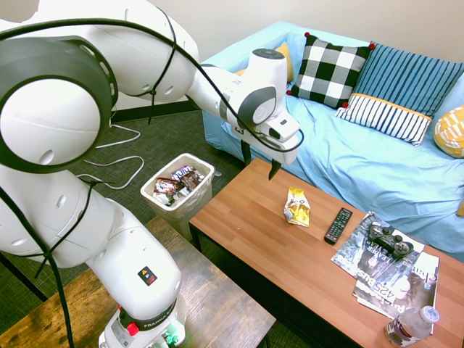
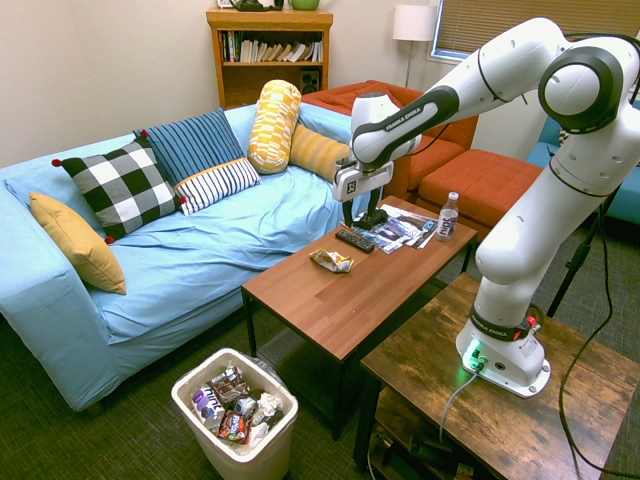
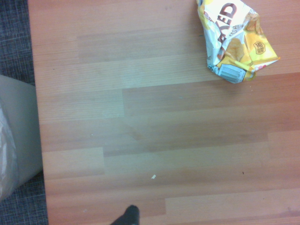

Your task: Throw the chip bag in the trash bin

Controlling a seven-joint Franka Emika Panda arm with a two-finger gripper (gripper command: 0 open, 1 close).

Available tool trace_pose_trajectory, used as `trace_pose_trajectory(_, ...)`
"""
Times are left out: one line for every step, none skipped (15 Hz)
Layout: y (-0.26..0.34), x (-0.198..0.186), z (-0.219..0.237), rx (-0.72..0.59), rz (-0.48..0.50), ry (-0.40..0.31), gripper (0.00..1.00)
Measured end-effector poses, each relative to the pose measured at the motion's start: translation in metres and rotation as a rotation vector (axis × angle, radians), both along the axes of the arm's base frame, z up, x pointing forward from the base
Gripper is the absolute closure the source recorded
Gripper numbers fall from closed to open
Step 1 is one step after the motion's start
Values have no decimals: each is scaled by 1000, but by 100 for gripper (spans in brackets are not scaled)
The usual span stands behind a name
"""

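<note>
**Wrist view and room views: chip bag lies on the tabletop, arm above it with empty fingers**

Wrist view looks straight down on the wooden tabletop (image 3: 154, 122), with the chip bag (image 3: 236, 42) lying crumpled on the boards, its yellow-and-white foil and a barcode patch showing. At one edge of that picture a pale wall of the trash bin (image 3: 18, 126) and its clear liner stand beyond the edge of the tabletop.

First exterior view shows the chip bag (image 1: 297, 206) near the middle of the tabletop (image 1: 254, 239), just beside a black remote (image 1: 338, 225) that lies on the far side of it from the trash bin. Beyond the remote sit magazines (image 1: 395, 279) with a game controller (image 1: 389, 240) on top, and a water bottle (image 1: 410, 325) lies at the far end.

The gripper (image 1: 259, 164) hangs above the tabletop, pointing down, between the chip bag and the trash bin, well clear of the bag. Its fingers stand apart and hold nothing.

The trash bin (image 1: 152, 190) stands on the carpet at the short end of the tabletop, part filled with dark wrappers (image 1: 176, 184). In the second exterior view the bin (image 2: 190, 405) sits near the blue sofa (image 2: 200, 240).
</note>
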State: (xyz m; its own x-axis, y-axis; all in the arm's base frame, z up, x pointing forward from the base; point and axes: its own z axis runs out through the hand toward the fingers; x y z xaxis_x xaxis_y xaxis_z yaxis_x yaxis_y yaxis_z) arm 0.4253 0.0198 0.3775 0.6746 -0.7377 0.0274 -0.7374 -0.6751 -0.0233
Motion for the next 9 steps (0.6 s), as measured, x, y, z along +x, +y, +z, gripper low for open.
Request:
trace_pose_trajectory(0, 1, 0, 3, -2, -2, 0)
trace_pose_trajectory(-2, 3, 0, 8, -13, -9, 0)
trace_pose_trajectory(-8, 6, -1, 10, -31, -14, 0)
trace_pose_trajectory(-19, 13, -3, 14, -56, -19, 0)
trace_pose_trajectory(-30, 23, -9, 18, -80, -22, 0)
trace_pose_trajectory(-40, 35, -17, 23, -100, -19, 0)
trace_pose_trajectory(-47, 50, -29, 35, -121, -11, 0)
trace_pose_trajectory(-51, 67, -40, 53, -140, -1, 0)
trace_pose_trajectory(-54, 84, -52, 72, -159, 12, 0)
